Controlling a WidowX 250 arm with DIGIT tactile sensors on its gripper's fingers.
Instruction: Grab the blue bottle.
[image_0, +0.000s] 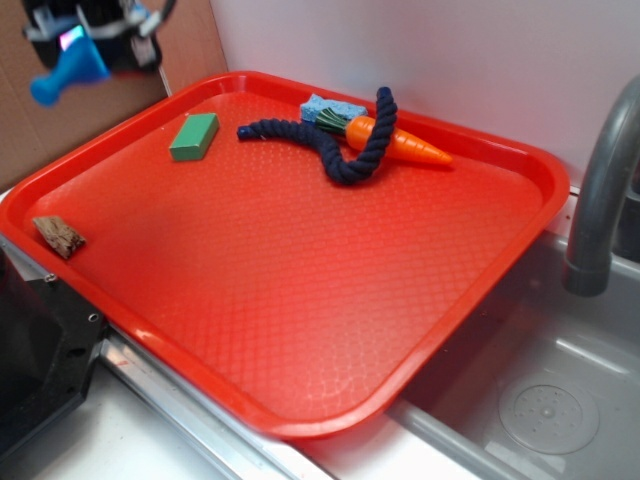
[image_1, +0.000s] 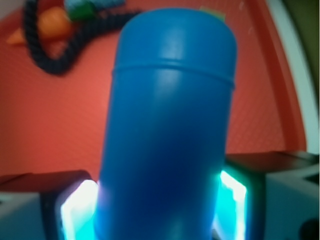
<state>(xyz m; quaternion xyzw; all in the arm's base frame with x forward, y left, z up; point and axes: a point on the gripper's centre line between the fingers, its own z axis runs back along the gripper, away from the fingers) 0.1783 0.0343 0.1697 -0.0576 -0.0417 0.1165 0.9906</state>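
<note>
gripping the blue bottle (image_1: 167, 125) between its lit pads, the gripper (image_0: 95, 45) is holding it high above the red tray's (image_0: 300, 300) far-left corner, neck tilting down-left. it is hanging well clear of the rope (image_0: 345, 140), carrot (image_0: 400, 143) and green block (image_0: 194, 136), so the grab looks done.

The blue bottle (image_1: 167, 135) fills the centre of the frame, clamped between the gripper's (image_1: 157, 210) two fingers (image_1: 75, 210) at the lower edge, above the red tray (image_1: 55, 120), with a dark rope (image_1: 50, 60) and an orange carrot toy (image_1: 47, 25) blurred at upper left.
</note>
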